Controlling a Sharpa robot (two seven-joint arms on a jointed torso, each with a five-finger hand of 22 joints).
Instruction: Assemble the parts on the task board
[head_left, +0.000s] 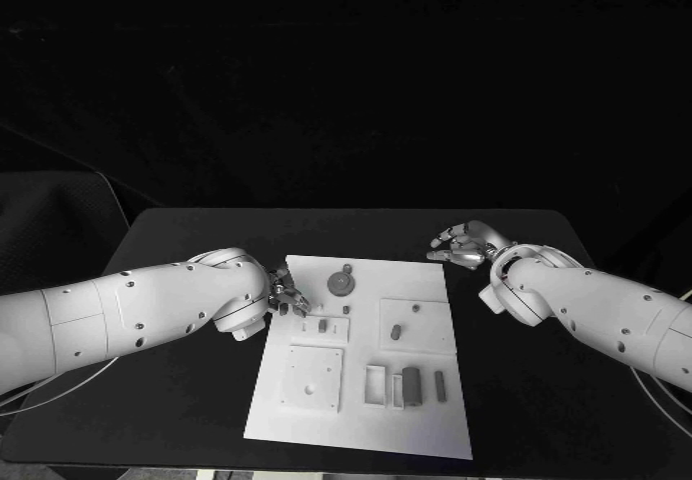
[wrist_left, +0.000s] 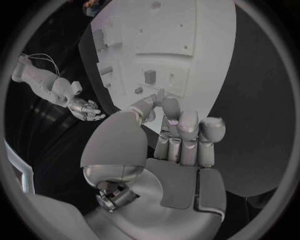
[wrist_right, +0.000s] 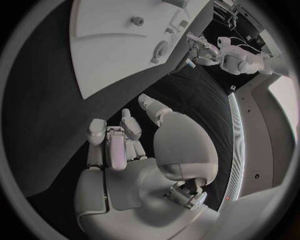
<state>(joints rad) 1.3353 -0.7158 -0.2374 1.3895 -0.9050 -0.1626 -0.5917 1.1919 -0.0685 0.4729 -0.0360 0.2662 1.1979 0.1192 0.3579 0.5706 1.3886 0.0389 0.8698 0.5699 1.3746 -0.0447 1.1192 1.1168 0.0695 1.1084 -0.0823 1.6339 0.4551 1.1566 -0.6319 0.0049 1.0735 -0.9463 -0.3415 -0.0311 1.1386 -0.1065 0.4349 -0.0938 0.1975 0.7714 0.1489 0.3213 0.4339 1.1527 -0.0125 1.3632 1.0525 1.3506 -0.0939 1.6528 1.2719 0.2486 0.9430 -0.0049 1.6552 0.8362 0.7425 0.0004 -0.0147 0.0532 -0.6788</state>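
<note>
Task board (head_left: 361, 400), a white plate lying flat at the middle of the black table (head_left: 188, 400), its long sides running away from the robot. Small grey parts (head_left: 411, 385) stand in recesses near the board's near right corner; others lie further up, among them a round part (head_left: 342, 282) near the far edge and a short peg (head_left: 394, 331) in a square recess. The head view shows the left hand (head_left: 289, 298) at the board's left edge, fingertips over the plate near a small part (head_left: 323, 325); the left wrist view adds that the fingers (wrist_left: 187, 125) lie curled together over the board's rim (wrist_left: 206, 75), though whether they pinch anything cannot be told. The right hand (head_left: 464, 246) sits over bare table beyond the board's far right corner, its fingertips close to the plate; the right wrist view shows its fingers (wrist_right: 115, 142) loosely bent and apart, holding nothing, with the board's edge (wrist_right: 112, 75) ahead of them. Open table borders the board on both long sides and at the far edge
</note>
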